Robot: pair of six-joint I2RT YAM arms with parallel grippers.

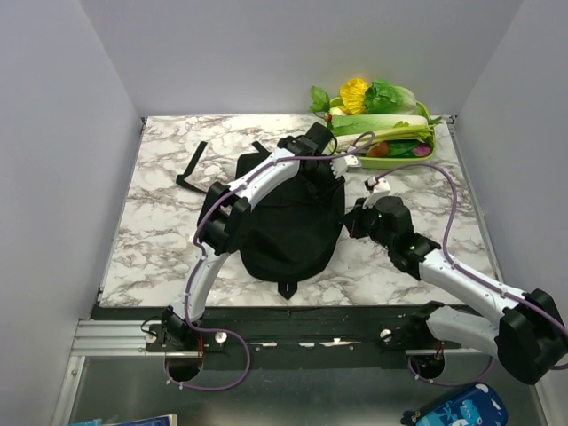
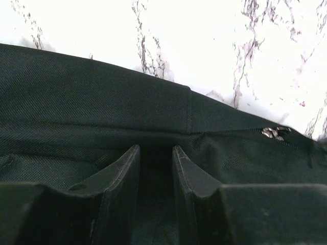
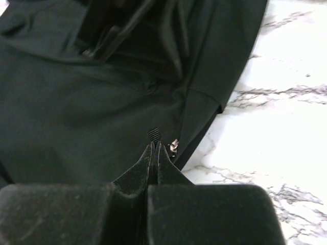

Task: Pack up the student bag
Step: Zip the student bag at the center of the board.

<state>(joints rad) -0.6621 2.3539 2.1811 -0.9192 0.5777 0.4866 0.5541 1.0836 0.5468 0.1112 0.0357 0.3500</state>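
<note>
Now the bag (image 1: 293,226) lies flat in the middle of the table (image 1: 160,222), black and floppy, and it looks closed. Its long way runs from the near edge, where the arms are bolted, out to the far side.

The right gripper (image 3: 155,149) is squeezed tight shut. It sits at the bag's right edge, with the bag lying to its left. A small ribbed tab (image 3: 153,133) pokes out just past its tips, and a shiny bit of zip (image 3: 174,145) is right beside them. (The tab may be pinched in the tips, but I cannot tell for sure.)

The left gripper (image 2: 156,153) reaches over the whole bag to its far end. Its fingers (image 2: 125,176) stand a little apart, low over the cloth, and I see nothing held between them. The same shiny zip piece (image 2: 273,133) lies off to one side of them, near the bag's edge.

I think the step in hand is opening the bag. For that, the zip has to be pulled along the bag's edge, and the right gripper is the one nearer to the tab. The left one is in a good place to hold the cloth so the bag does not slide. If the tab slips out of the tips, the zip will not move.
</note>
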